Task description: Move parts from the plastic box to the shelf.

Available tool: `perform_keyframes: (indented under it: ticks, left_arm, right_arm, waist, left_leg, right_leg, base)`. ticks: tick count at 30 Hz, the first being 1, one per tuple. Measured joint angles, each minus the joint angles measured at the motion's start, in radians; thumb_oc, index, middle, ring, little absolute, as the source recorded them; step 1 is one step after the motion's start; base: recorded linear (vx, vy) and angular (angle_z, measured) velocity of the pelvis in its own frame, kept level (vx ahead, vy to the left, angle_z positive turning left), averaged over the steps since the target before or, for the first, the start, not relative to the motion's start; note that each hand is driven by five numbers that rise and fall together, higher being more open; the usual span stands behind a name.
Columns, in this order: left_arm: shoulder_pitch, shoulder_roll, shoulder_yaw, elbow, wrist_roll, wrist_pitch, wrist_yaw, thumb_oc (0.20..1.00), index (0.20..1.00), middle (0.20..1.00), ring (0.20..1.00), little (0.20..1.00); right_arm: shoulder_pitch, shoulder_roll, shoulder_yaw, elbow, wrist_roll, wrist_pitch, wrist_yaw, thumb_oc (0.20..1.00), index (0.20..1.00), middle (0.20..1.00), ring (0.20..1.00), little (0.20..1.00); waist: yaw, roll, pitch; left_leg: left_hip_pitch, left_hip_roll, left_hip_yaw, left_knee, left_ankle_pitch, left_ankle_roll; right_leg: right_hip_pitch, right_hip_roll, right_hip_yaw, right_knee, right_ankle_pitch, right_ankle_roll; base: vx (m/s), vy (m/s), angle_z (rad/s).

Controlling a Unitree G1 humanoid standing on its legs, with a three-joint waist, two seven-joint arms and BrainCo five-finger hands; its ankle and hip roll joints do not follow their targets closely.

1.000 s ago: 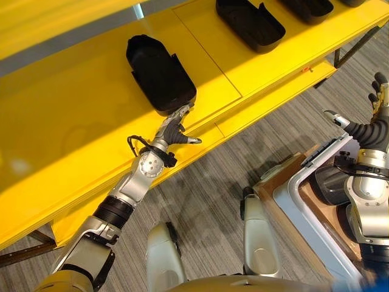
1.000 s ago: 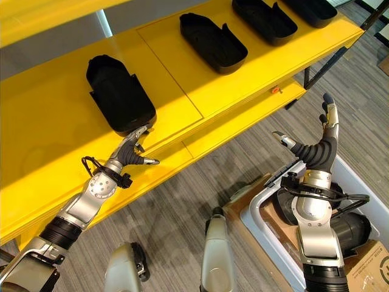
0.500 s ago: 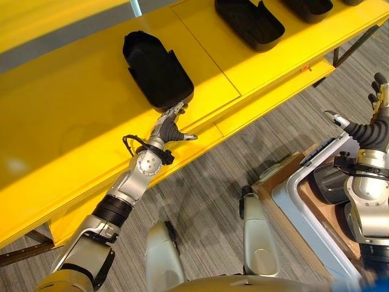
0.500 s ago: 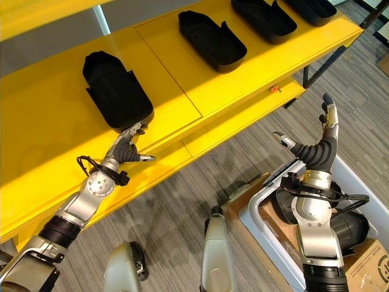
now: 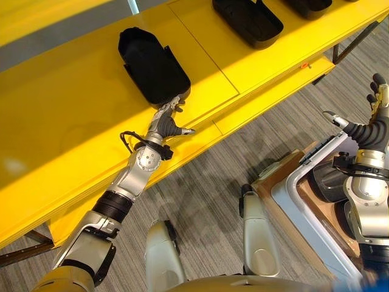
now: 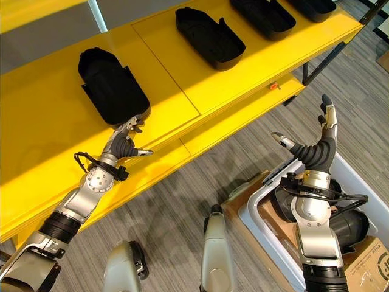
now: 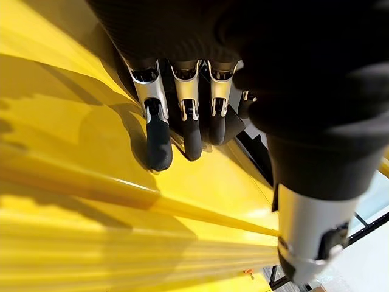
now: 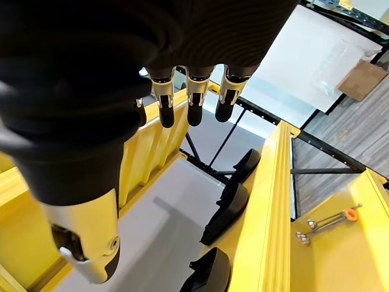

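Grey striped carpet [image 5: 213,182] runs under a long yellow shelf [image 5: 67,140] that crosses the upper part of both eye views. On it, the left hand [image 5: 167,123] reaches over the front lip with its fingers straight and slightly spread, their dark tips resting against the near end of a black moulded part [image 5: 151,66] that lies flat on the shelf; the wrist view shows the fingertips [image 7: 159,143] down on the yellow surface right at the part's edge, holding nothing, the thumb out to the side. Further along the shelf a second black part [image 6: 209,29] lies well apart from the first, with a third part [image 6: 266,10] beyond it and a fourth part [image 6: 313,7] at the view's edge. The right hand [image 6: 321,143] hangs in the air above the plastic box [image 6: 262,210], fingers straight and empty, thumb spread. The box sits on the floor beside the robot, and inside it at least one dark rounded part [image 6: 352,228] is left beside some brown cardboard [image 6: 275,230]. Judging by this, the job is well along: several parts are placed, the nearest one looks set down or in its last nudge, and what lies in the box remains to be carried over.
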Motion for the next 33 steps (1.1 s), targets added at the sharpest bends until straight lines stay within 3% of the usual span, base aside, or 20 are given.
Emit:
perform_keyframes:
  ticks: [33]
  left_arm:
    - [-0.061,0.002,0.025,0.043,-0.001,0.022,0.005,1.000,1.000,1.000,1.000,1.000]
  right_arm:
    - [0.016,0.001,0.000,0.048,0.001,0.003,0.003,1.000,1.000,1.000,1.000,1.000]
  waist:
    - [-0.003,-0.003,0.002]
  left_leg:
    - [-0.019,0.003,-0.003,0.012,-0.001,-0.003]
  right_leg:
    - [-0.032,0.007,0.012,0.033,-0.010,-0.005]
  base:
    - [0.00,0.000,0.00]
